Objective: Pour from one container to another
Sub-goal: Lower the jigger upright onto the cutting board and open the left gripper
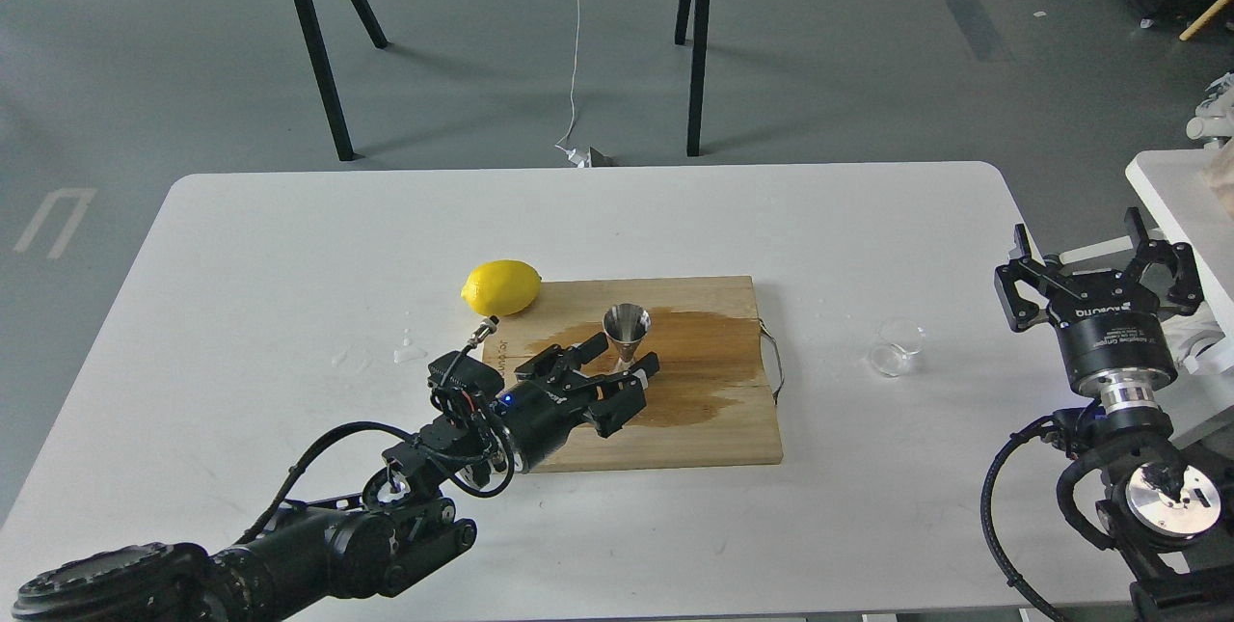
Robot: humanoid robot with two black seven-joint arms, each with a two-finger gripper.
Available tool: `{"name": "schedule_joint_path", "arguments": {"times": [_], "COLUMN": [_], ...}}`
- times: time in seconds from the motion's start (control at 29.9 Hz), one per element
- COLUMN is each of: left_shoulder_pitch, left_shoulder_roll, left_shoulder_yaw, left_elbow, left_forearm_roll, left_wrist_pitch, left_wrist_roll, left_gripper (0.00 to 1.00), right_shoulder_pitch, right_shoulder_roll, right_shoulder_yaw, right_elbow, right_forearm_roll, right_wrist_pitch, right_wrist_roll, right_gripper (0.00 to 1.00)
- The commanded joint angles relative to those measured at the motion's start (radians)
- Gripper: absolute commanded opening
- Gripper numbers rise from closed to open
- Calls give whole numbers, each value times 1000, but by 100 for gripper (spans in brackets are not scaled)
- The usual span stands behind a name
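Observation:
The steel hourglass jigger [627, 325] stands upright on a wooden cutting board [733, 429], on a dark wet stain. My left gripper [625, 354] reaches in from the lower left, open, with one finger on each side of the jigger's lower cone; I cannot tell whether they touch it. The small clear glass cup [897, 348] stands upright on the white table, right of the board. My right gripper [1099, 251] is open at the table's right edge, to the right of the cup and apart from it, holding nothing.
A yellow lemon [501, 286] lies at the board's back left corner, close to my left arm. A metal handle [774, 362] sticks out from the board's right side. Small water drops [410, 350] lie left of the board. Another white table [1181, 193] stands at far right.

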Motion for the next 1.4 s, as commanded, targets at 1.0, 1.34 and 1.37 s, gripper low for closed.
{"name": "schedule_joint_path", "arguments": {"times": [1.0,1.34,1.37], "left_shoulder_pitch": [26,37,37], "left_shoulder_roll": [29,55,60], "left_shoulder_yaw": [-6,-6,-6], "left_elbow": [-1,-5,-5], "left_forearm_roll": [-28,-34,-34], "left_wrist_pitch": [0,0,0], "left_wrist_roll": [0,0,0], "left_gripper": [85,85,85], "right_shoulder_pitch": [0,0,0], "right_shoulder_roll": [0,0,0], "right_shoulder_yaw": [2,0,0], "right_elbow": [-1,-8,-8], "right_forearm_roll": [0,0,0], "right_wrist_pitch": [0,0,0], "right_wrist_roll": [0,0,0], "right_gripper": [98,98,98]}}
